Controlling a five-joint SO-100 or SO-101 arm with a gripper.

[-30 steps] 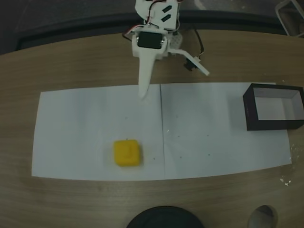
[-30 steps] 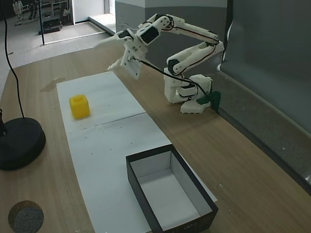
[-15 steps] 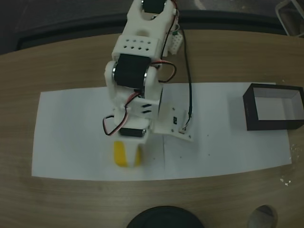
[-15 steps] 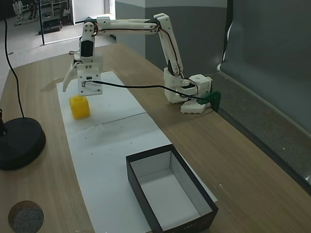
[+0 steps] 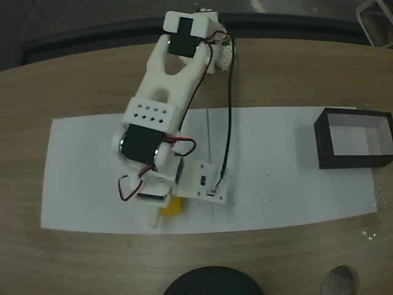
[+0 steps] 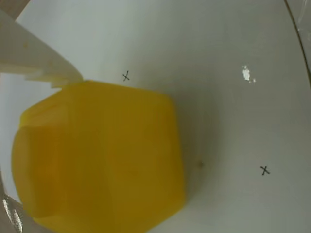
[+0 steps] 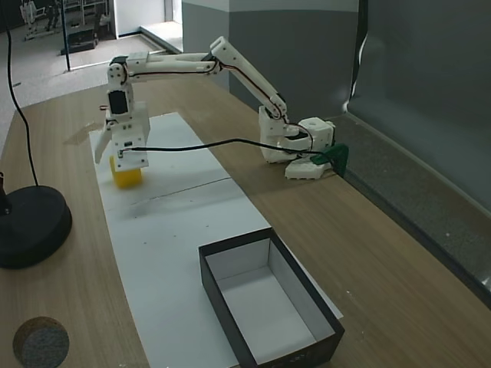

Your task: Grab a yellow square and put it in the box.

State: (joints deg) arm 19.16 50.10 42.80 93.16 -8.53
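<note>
Wrist view puts the yellow square [image 6: 99,158] right up against your lens, sitting on white paper [image 6: 233,121] with one pale finger [image 6: 34,58] touching its upper left corner. Your gripper [image 7: 116,159] stands open around the square [image 7: 126,175] in a fixed view, fingers not yet pressed on it. Farther along the paper on the counter [image 7: 368,238], well apart from the arm, the box [image 7: 268,303] sits with its pale inside showing.
</note>
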